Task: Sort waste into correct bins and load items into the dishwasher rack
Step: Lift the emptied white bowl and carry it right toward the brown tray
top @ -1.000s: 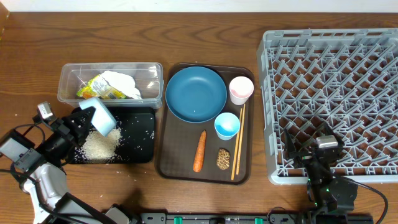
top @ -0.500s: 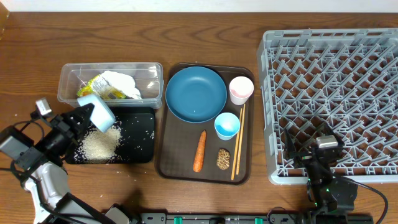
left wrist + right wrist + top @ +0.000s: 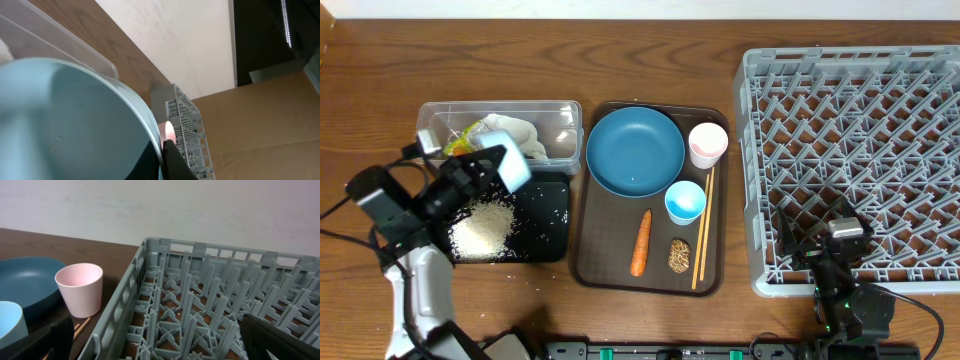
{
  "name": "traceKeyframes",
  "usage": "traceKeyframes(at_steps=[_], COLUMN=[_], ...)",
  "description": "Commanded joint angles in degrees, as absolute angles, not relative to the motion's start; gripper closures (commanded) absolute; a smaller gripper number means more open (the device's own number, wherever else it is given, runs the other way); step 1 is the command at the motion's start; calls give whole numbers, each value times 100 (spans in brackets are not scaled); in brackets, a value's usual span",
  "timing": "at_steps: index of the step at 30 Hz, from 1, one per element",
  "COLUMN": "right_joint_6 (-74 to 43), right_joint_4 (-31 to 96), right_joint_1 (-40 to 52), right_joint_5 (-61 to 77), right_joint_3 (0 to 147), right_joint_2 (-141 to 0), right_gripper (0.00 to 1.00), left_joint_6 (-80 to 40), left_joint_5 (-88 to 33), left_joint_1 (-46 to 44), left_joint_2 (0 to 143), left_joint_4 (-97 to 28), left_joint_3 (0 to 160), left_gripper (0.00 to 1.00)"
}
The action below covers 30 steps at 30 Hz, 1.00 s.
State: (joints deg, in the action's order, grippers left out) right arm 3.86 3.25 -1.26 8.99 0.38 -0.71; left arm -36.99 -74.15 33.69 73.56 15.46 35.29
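Note:
My left gripper is shut on the rim of the light-blue bowl, which hangs tilted over the edge between the clear tub and the black tray. In the left wrist view the bowl fills the left side, and the left gripper pinches its rim. A rice pile lies on the black tray. The tub holds the napkin and the wrapper. My right gripper stands open over the grey rack's front left corner, with nothing between its fingers.
The brown serving tray carries the dark-blue plate, pink cup, light-blue cup, carrot, seedy lump and chopsticks. The right wrist view shows the rack and pink cup.
My left arm has carried the bowl up and to the right, from over the rice pile toward the clear tub. The right arm has not moved.

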Motion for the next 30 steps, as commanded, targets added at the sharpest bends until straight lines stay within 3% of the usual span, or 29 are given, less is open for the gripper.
traceKeyframes(at_steps=[1, 11, 24, 30], right_joint_6=[458, 458, 456, 458], right_joint_4=[346, 346, 346, 346], right_joint_1=[-99, -99, -99, -99], right_joint_5=[921, 921, 923, 921], right_joint_3=[32, 32, 32, 32], right_joint_2=[-54, -54, -54, -54], right_gripper=[1, 1, 1, 1], left_joint_6=[-4130, -4381, -4239, -3024], left_joint_5=[-7037, -6711, -6147, -5295], left_joint_1=[3229, 3227, 3009, 2403], left_joint_2=[6971, 6121, 6438, 7006], left_joint_4=[1590, 1500, 1332, -158], left_joint_3=[3758, 3852, 4834, 5577], left_gripper=[94, 94, 94, 94])
